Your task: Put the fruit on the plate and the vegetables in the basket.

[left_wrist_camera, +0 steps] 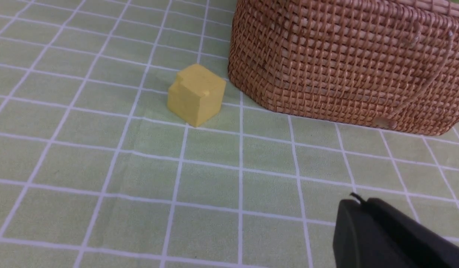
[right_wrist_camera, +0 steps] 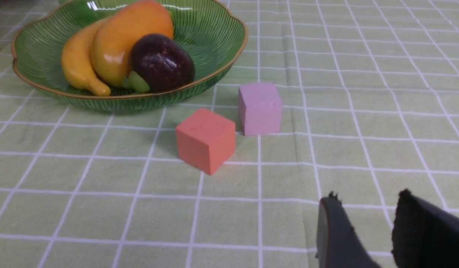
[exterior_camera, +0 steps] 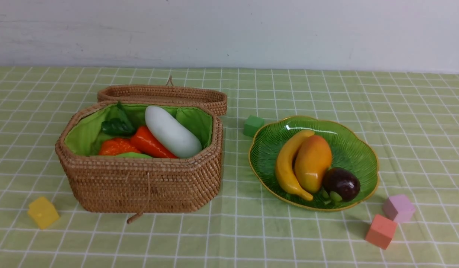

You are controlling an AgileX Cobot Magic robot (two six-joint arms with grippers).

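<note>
The open woven basket [exterior_camera: 140, 182] holds the white radish [exterior_camera: 172, 131], the red-orange leafy vegetable [exterior_camera: 151, 143], the pumpkin [exterior_camera: 116, 146] and a sliver of the green gourd [exterior_camera: 134, 155]. The green plate [exterior_camera: 352, 149] holds the banana [exterior_camera: 287, 163], mango [exterior_camera: 313, 162] and mangosteen [exterior_camera: 341, 183]. Neither gripper shows in the front view. My left gripper [left_wrist_camera: 359, 201] is shut and empty, low over the cloth in front of the basket [left_wrist_camera: 344, 63]. My right gripper [right_wrist_camera: 367, 197] is open and empty, short of the plate [right_wrist_camera: 214, 37].
The basket's lid [exterior_camera: 162, 95] lies open behind it. Foam cubes sit on the checked cloth: yellow [exterior_camera: 43, 212] front left of the basket, green [exterior_camera: 253, 125] between basket and plate, purple [exterior_camera: 398, 207] and red [exterior_camera: 380, 230] front right of the plate.
</note>
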